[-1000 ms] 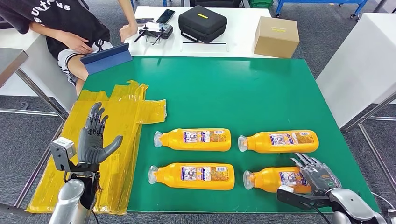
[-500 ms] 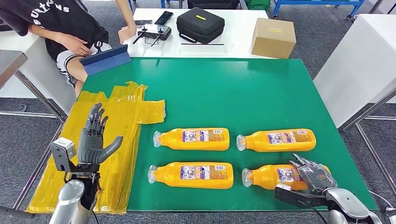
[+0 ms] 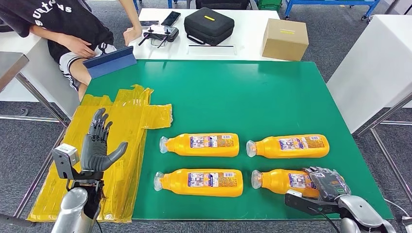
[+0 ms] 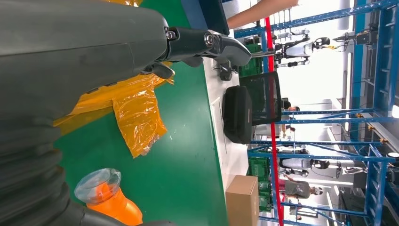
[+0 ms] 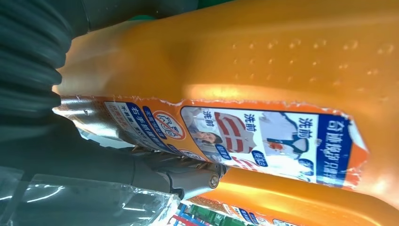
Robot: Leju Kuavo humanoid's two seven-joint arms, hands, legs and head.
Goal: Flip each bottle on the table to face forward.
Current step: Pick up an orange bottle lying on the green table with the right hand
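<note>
Four orange bottles lie on their sides on the green table [image 3: 233,92], caps to the left, small printed labels up: far left [image 3: 201,144], far right [image 3: 289,146], near left [image 3: 201,182], near right [image 3: 282,180]. My right hand [image 3: 329,187] grips the base end of the near right bottle, fingers curled over its top and thumb at its front side. The right wrist view shows that bottle [image 5: 282,61] close up, with a finger [image 5: 179,174] under its label. My left hand [image 3: 98,145] is raised open over the yellow plastic, away from the bottles. A bottle cap [image 4: 106,193] appears in the left wrist view.
Crumpled yellow plastic sheet [image 3: 121,126] covers the table's left edge. A blue tablet [image 3: 111,60] leans at the far left corner beside a seated person [image 3: 58,24]. Behind on a white table stand a black case [image 3: 209,24] and a cardboard box [image 3: 284,39].
My right hand's fingers have curled down over the near right bottle's base end and closed on it. The left hand has stayed still.
</note>
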